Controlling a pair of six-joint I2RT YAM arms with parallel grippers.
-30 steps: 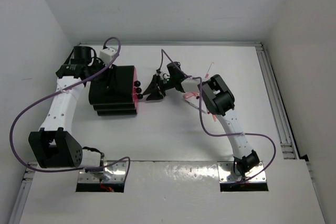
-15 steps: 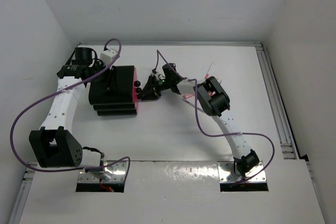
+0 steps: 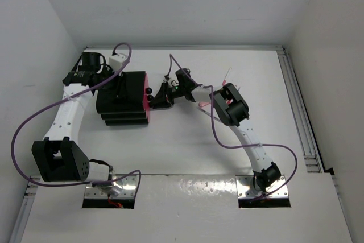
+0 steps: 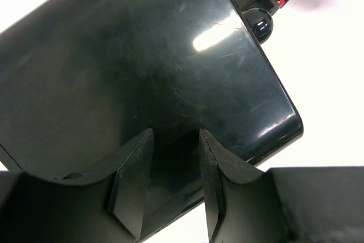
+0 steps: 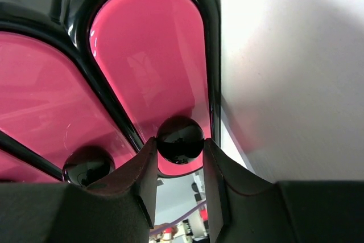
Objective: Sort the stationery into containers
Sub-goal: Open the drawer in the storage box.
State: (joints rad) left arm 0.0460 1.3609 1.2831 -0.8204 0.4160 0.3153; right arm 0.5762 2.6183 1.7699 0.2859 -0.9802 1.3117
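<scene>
1. Stationery [image 3: 203, 105] lies on the white counter [image 3: 187, 146], well right of the drawer unit [image 3: 120, 98]. One thin pink pen [image 3: 227, 74] slants toward the far right. The rest is half hidden by the right arm [image 3: 244, 135], so its axis is unclear.
2. The unit stands far left, its pink fronts facing right and its drawers pushed in.
3. The right claw [image 5: 180, 152] grasps the round black knob [image 5: 180, 139] of one pink drawer [image 5: 153, 55], a finger on each side.
4. The left claw [image 4: 176, 135] is partly open and lies on the unit's black top, with nothing between its fingers.
5. Open counter stretches nearward. The left wall [image 3: 34, 55] is close.
</scene>
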